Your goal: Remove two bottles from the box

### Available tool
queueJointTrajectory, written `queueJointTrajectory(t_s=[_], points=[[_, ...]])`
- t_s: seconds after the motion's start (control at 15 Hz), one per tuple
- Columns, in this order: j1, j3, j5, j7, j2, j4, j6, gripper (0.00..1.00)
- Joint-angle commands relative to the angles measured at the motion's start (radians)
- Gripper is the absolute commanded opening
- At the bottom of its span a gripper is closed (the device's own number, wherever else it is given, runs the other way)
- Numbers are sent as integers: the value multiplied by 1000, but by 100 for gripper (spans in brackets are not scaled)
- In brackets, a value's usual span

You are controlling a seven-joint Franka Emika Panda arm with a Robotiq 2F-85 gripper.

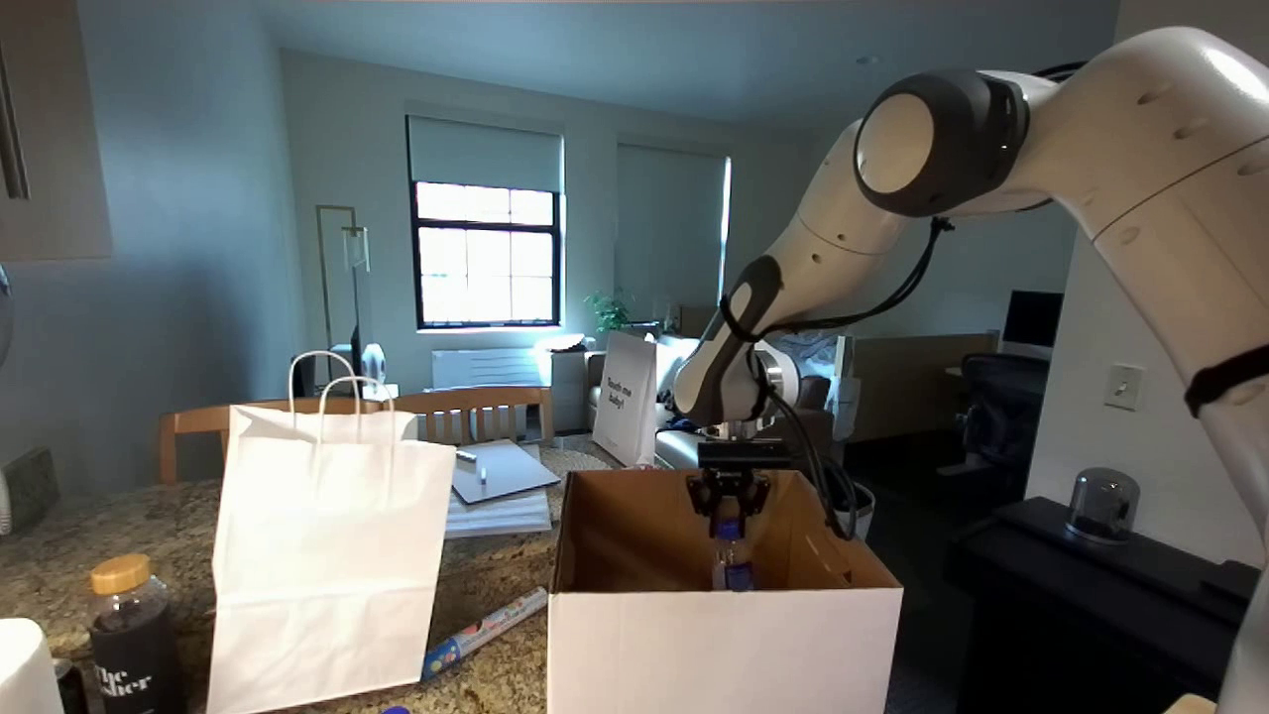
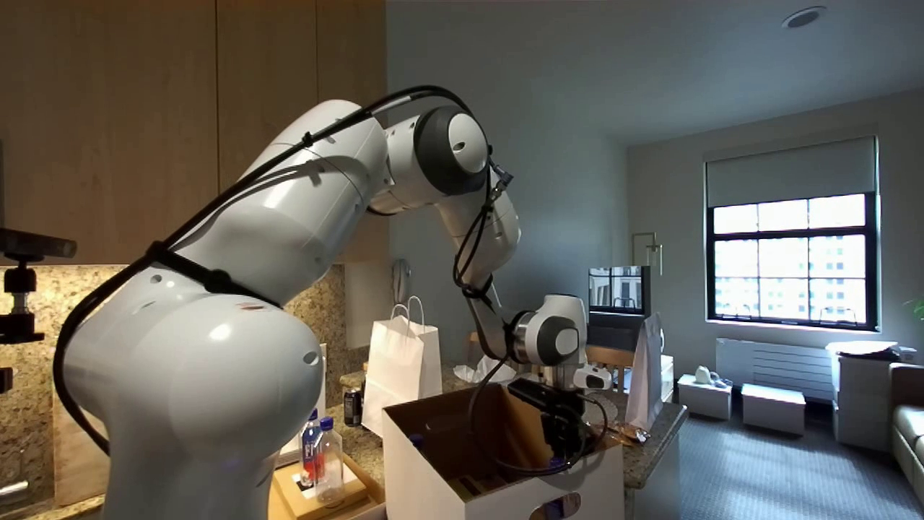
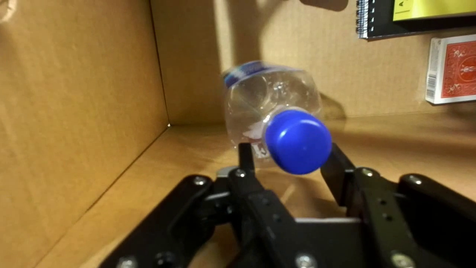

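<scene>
The box [image 1: 719,650] stands on the counter with its top uncovered. Inside it, a clear bottle [image 3: 273,89] with a blue cap [image 3: 299,141] rises towards my gripper [image 3: 289,150] in the wrist view. The cap lies between the two fingers; it meets the right finger [image 3: 337,175] in the picture, while a narrow gap shows beside the left finger [image 3: 246,158]. In an exterior view my gripper reaches down into the box, above that bottle. Another blue bottle cap [image 2: 416,439] shows inside the box. Outside it, a labelled bottle [image 2: 310,448] and a clear bottle [image 2: 330,469] stand upright.
Those two bottles stand on a low cardboard package [image 2: 296,498] beside the box. A black notebook [image 3: 383,28] and a red card pack [image 3: 459,70] lie in the box. A white paper bag [image 1: 332,565], a patterned tube [image 1: 486,630] and a dark jar [image 1: 134,645] occupy the counter.
</scene>
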Motion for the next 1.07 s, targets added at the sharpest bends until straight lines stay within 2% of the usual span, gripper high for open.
queueJointTrajectory(t_s=[0.0, 0.13, 0.33, 0.4, 0.47, 0.53, 1.0], points=[[9, -16, -25, 44, 15, 21, -17, 20], [8, -18, -22, 50, -7, 13, -33, 10], [3, -15, -17, 53, -33, -3, -40, 3], [2, -17, -17, 58, -29, 4, -47, 33], [0, -17, -18, 57, -28, 7, -58, 29], [-1, -17, -20, 53, -29, 5, -63, 30], [2, -20, -30, 47, -36, -4, -79, 73]])
